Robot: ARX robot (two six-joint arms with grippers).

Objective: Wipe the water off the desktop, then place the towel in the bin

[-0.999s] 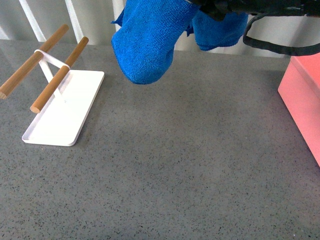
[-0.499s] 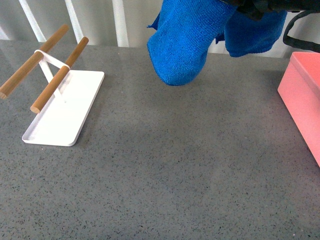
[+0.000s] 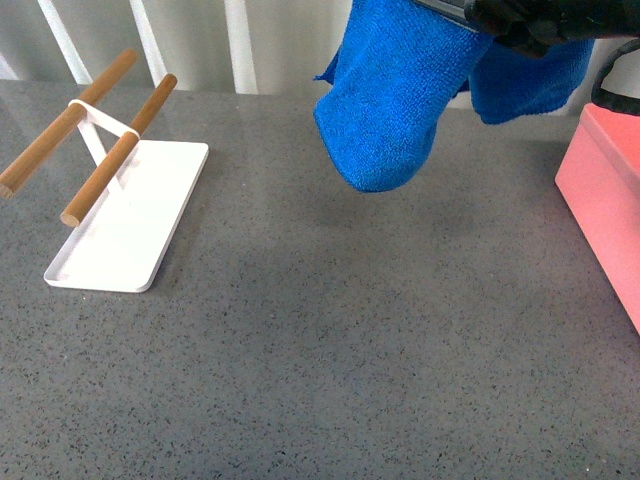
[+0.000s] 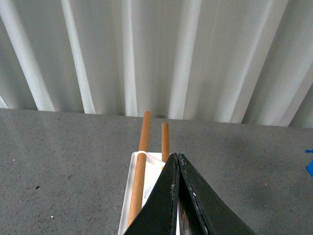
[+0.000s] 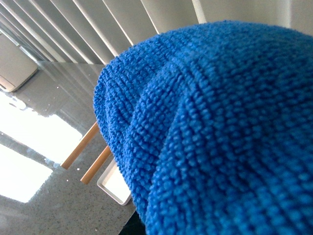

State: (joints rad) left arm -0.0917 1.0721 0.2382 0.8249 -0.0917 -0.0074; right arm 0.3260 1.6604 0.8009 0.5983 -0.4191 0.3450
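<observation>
The blue towel [image 3: 395,95] hangs in the air above the far middle-right of the grey speckled desktop [image 3: 330,350], clear of the surface. My right gripper [image 3: 500,15] is shut on the towel's top at the upper edge of the front view, mostly hidden by cloth. The towel [image 5: 220,132] fills the right wrist view and hides the jaws. The pink bin [image 3: 605,195] stands at the right edge, to the right of the towel. My left gripper [image 4: 177,161] is shut and empty, on the near side of the white tray [image 4: 128,215]; it is out of the front view.
A flat white tray [image 3: 130,220] with two wooden rods [image 3: 115,135] on a white stand sits at the left of the desktop. The rods also show in the left wrist view [image 4: 144,161]. White vertical slats line the far edge.
The right gripper has carried the hanging towel steadily to the right, from the middle of the far edge toward the pink bin. The tray and bin have not moved.
</observation>
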